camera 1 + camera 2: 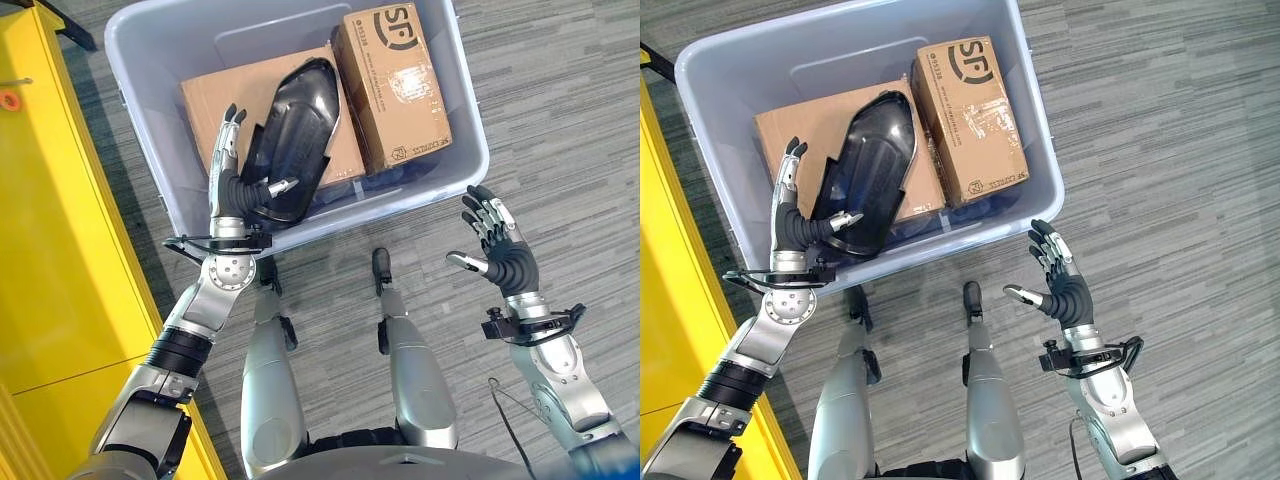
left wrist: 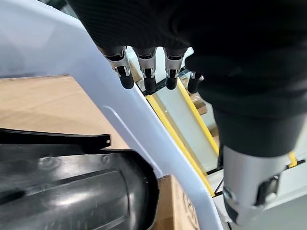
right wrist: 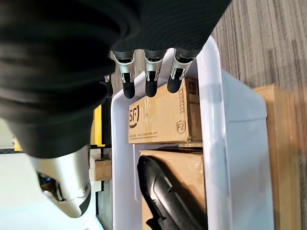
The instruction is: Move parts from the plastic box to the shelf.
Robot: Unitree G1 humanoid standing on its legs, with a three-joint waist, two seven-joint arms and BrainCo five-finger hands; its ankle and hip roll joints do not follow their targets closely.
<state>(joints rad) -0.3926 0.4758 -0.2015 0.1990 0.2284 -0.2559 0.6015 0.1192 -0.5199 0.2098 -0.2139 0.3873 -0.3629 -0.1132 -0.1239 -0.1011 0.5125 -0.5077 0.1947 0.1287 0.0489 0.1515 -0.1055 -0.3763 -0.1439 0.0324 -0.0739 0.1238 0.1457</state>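
floor (image 1: 560,120): grey striped carpet | yellow shelf (image 1: 50,230) left | left robot hand (image 1: 228,170), right robot hand (image 1: 495,240): both open, empty

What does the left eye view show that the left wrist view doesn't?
Left eye view: the right hand open above the floor outside the plastic box, and both cardboard boxes whole, the larger under the black part and the smaller. Left wrist view: a close look along the box wall. Both: the open left hand, the black part and the yellow shelf.
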